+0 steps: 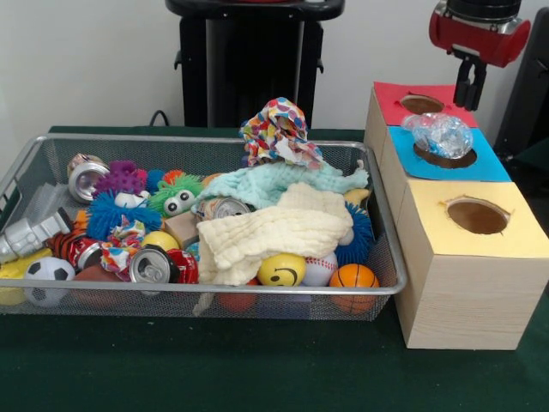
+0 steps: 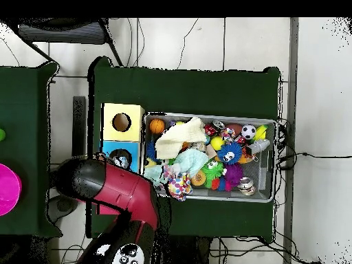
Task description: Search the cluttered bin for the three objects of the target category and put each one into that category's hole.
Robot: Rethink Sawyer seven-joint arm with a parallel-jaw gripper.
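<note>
Its job half-done, the gripper, fingers pressed together and empty, must nudge the crumpled plastic bottle squarely through the blue hole.

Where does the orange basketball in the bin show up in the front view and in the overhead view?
Front view: the orange basketball lies at the bin's near right corner, beside the baseball.
Overhead view: the orange basketball sits in the bin's upper left corner.
Shared landmark: the yellow-topped box, the box nearest that corner in both.
</note>
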